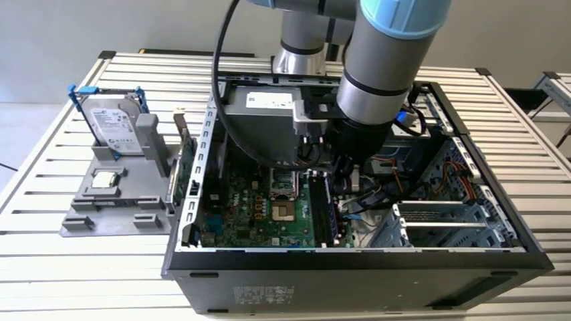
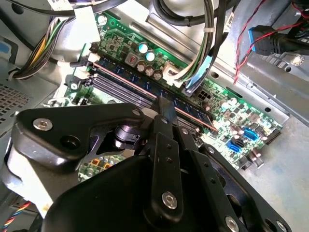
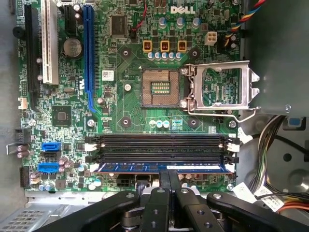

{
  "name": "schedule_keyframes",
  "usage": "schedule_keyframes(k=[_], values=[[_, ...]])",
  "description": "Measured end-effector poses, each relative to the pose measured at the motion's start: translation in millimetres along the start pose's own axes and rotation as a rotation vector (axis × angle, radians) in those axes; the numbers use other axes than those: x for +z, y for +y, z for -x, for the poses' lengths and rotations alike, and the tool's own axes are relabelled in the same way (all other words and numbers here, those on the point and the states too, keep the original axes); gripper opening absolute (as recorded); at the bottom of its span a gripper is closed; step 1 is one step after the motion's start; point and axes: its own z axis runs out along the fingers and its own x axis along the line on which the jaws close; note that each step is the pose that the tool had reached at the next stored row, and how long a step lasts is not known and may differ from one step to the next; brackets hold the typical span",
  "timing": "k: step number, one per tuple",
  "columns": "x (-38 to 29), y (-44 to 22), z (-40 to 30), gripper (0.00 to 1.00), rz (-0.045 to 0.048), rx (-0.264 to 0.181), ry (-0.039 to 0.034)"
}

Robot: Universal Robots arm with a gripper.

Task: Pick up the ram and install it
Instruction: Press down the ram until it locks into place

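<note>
Exterior view: the arm reaches down into the open PC case [image 1: 357,257] on the slatted table [image 1: 53,281]. The gripper [image 1: 344,175] is low inside the case, over the motherboard [image 1: 259,214], just by the dark memory slots running along the board on the exterior view's right of the CPU socket [image 1: 283,212]. The ram is hard to pick out here, hidden under the wrist & cables. On the exterior view's left, outside the case, a grey holder [image 1: 107,200] carries the hard drive [image 1: 114,130] standing in its blue-tabbed frame and the small silver CPU chip [image 1: 105,179] lying flat.

First wrist view: looking straight down at the board. The ram [image 3: 140,167] sits edge-on in the memory slot nearest the gripper, its top edge showing as a blue strip w/ white latches at both ends. The three other slots [image 3: 159,145] beside it are bare. Fingers [image 3: 165,176] are drawn close together, clamped on the ram's top edge about mid-length. CPU socket [image 3: 158,87] is open, its metal load frame [image 3: 219,87] swung aside. A blue expansion slot [image 3: 89,53] and a white one [image 3: 47,43] stand further off.

Second wrist view: oblique look past the black gripper linkages. The narrow fingertip [image 2: 166,108] meets the ram [image 2: 193,110] on its upper edge; stick runs diagonally across the board in its slot. Cable bundles [image 2: 203,48] hang nearby, not touching the gripper as far as I can tell.
</note>
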Motion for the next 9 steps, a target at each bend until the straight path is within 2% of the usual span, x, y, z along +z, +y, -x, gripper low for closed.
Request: schedule_keyframes(k=[9], values=[[-3.5, 0.0, 0.0, 0.0, 0.0, 0.0, 0.0]])
